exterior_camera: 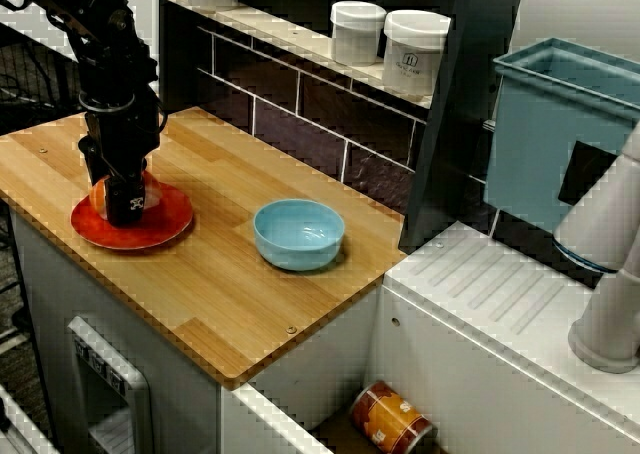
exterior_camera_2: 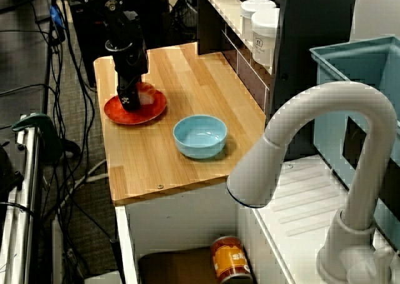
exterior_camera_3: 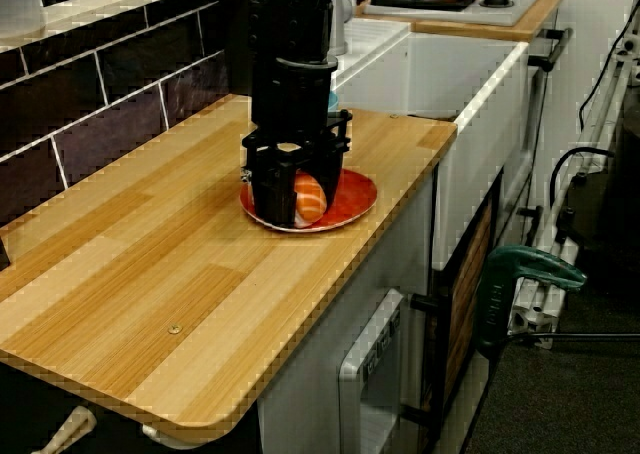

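Observation:
My black gripper points straight down onto a red plate at the left end of the wooden counter. Its fingers stand around an orange and white sushi piece that rests on the plate, and they look closed on it. The view from above the faucet shows the gripper over the plate, with the sushi piece just visible beside a finger. From the counter's end, the sushi piece sits low between the fingers of the gripper on the plate.
A light blue bowl stands empty on the counter to the right of the plate. Two white jars sit on the back shelf. A teal bin, a white faucet and a can in the sink lie further right.

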Available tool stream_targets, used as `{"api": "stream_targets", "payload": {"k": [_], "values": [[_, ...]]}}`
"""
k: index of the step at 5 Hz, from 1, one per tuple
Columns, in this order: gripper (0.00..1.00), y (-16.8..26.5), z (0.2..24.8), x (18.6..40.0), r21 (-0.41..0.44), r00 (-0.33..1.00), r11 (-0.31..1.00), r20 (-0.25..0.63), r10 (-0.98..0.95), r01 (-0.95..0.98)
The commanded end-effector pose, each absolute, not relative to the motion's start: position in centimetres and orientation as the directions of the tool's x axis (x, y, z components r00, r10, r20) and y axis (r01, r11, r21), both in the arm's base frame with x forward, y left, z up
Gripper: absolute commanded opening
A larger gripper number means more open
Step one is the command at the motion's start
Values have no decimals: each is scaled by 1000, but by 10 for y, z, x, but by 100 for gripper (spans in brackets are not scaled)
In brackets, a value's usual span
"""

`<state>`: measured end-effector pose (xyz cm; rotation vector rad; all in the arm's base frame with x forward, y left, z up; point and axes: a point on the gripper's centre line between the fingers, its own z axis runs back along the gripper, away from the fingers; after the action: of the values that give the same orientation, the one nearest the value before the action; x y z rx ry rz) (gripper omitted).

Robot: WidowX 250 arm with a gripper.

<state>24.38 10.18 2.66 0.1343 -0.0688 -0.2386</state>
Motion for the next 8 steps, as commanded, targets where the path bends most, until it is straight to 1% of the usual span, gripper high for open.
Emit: {"api": "stream_targets", "payload": {"k": [1, 2, 3, 4, 5, 7, 8], "values": [[0, 115, 37, 245, 171, 971, 963, 82, -223, 207], [0, 115, 60, 247, 123, 971, 970, 89, -223, 211], [0, 125, 88, 254, 73, 975, 978, 97, -200, 193], [0, 147, 100, 263, 82, 983, 982, 55, -177, 173], [0, 166, 95, 267, 92, 988, 985, 46, -149, 145], [0, 196, 74, 271, 121, 993, 987, 42, -114, 108], [0, 200, 59, 277, 80, 994, 991, -4, -107, 107]]}}
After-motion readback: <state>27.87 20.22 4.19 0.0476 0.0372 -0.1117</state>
